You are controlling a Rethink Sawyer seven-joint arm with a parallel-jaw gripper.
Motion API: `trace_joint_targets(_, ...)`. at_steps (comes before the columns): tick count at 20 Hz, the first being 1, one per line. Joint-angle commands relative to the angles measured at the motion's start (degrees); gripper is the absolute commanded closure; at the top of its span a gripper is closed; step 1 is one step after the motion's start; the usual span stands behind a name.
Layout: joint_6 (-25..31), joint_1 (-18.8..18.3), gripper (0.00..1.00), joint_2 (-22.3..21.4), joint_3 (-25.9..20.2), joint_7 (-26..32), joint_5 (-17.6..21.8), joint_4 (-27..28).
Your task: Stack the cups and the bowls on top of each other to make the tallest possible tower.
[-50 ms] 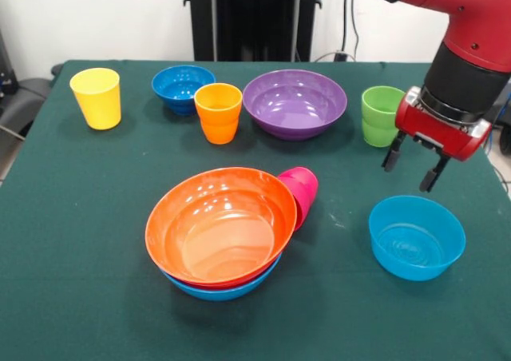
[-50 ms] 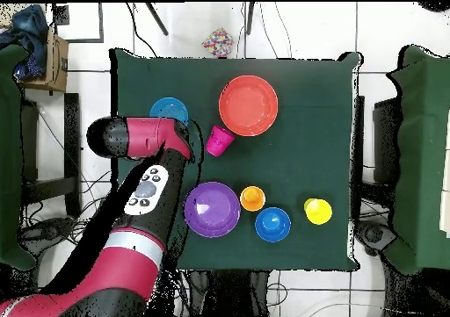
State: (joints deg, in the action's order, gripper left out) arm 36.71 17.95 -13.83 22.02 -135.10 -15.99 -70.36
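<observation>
Front view shows pincer (image 1: 413,171) open, empty, green cup (image 1: 381,115) behind; overhead, arm hides both

The arm (image 1: 471,13) has glossy red shells with a black ring at the wrist. Its pincer (image 1: 413,168) has a red block and two short black fingers (image 1: 392,155).

From above, a grey panel with dark buttons (image 2: 147,189) sits on one link.

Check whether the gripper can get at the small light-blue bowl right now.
Probably yes: the gripper hangs open just above and behind the small light-blue bowl, which stands alone with nothing over it. The green cup is behind and apart.
</observation>
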Motion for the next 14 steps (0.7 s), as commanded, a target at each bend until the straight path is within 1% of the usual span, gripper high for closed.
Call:
trace_joint_targets(1,-4.1,0.4,0.00,4.9,-3.3,-11.2,-0.3,-2.3)
trace_joint_targets(7,-6.8,0.3,0.00,6.4,-3.7,-10.2,-0.2,-2.4)
trace_joint_targets(10,-8.9,1.6,0.00,7.4,-1.3,-13.4,-0.9,-1.8)
trace_joint_targets(14,-9.2,2.3,0.00,7.9,-0.7,-14.5,-2.0,-2.0)
